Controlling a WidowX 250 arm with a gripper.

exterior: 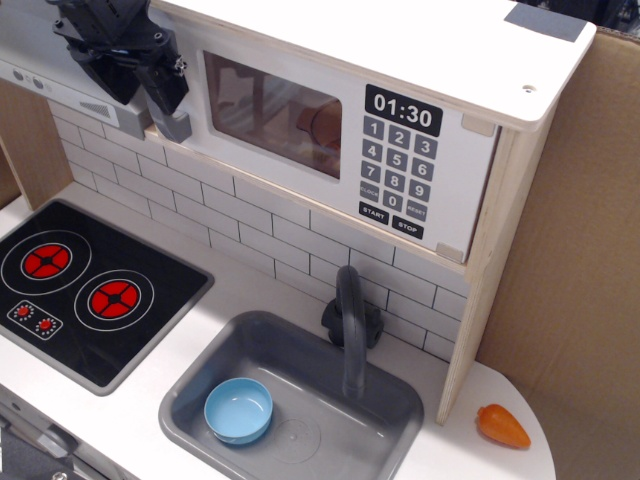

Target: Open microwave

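The white toy microwave (400, 90) sits at the top, with a clear window door (272, 113), a black 01:30 display and grey keys. The door looks closed. Its grey bar handle (178, 124) runs down the door's left edge, and only the lower end shows. My black gripper (138, 92) is at the top left, right in front of the handle. Its fingers are apart, and the right finger (166, 88) covers the handle's upper part. I cannot tell whether it touches the handle.
The grey slanted range hood (30, 50) is behind the gripper at left. Below are a black hob (80, 285), a grey sink (385, 420) with a blue bowl (239, 410) and a grey tap (350, 320), and an orange toy carrot (502, 425). A cardboard wall (570, 250) is at right.
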